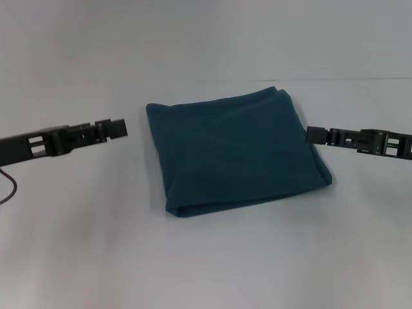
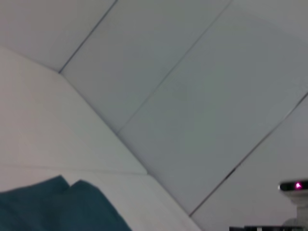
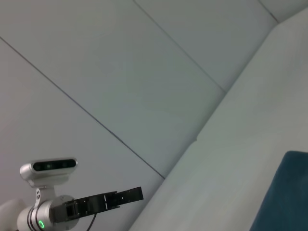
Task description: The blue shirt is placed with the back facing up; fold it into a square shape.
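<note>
A: Start with the left gripper [image 1: 119,129]. Where does it sit?

B: It hangs on the robot's left side of the table [image 1: 77,244], its tip pointing inward toward the blue shirt [image 1: 235,154] and stopping just short of the shirt's left edge. It touches nothing. Its black fingers are open, though seen edge-on in the head view, with the gap between them hidden and nothing caught in them.

A: And the right gripper [image 1: 310,135]?

B: It mirrors the other one, coming in from the robot's right and held level above the table. Its tip lies just beside the shirt's right edge, near the middle of that side. From the head view one cannot tell whether it touches the cloth. Its fingers are also open and hold nothing.

A: How does the shirt lie?

B: It is folded into a roughly square bundle in the middle of the white table, between the two grippers. Layered edges show along the near side, and the plain teal-blue surface faces up.

A: Do the wrist cameras add anything?

B: The left wrist view catches a corner of the shirt [image 2: 53,207] against pale wall panels. The right wrist view shows another shirt corner [image 3: 284,192] and, farther off, the left gripper [image 3: 130,195] on its silver arm.
</note>
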`<move>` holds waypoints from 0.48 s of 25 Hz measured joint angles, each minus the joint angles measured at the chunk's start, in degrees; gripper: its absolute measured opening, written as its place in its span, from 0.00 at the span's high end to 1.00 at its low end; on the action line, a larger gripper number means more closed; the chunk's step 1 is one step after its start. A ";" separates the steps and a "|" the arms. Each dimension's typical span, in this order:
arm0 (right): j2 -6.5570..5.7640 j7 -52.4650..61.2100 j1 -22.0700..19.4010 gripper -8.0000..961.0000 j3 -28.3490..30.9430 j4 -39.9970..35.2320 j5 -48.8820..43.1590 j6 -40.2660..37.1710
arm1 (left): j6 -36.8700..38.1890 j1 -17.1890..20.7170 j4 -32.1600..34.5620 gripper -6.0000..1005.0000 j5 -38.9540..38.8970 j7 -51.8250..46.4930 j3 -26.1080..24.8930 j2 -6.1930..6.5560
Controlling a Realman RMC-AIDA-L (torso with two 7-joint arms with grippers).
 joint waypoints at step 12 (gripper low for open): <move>0.43 -4.02 1.54 0.28 -0.02 -1.87 -7.13 2.53 | 0.43 -1.33 0.95 0.14 5.51 1.18 3.43 -0.11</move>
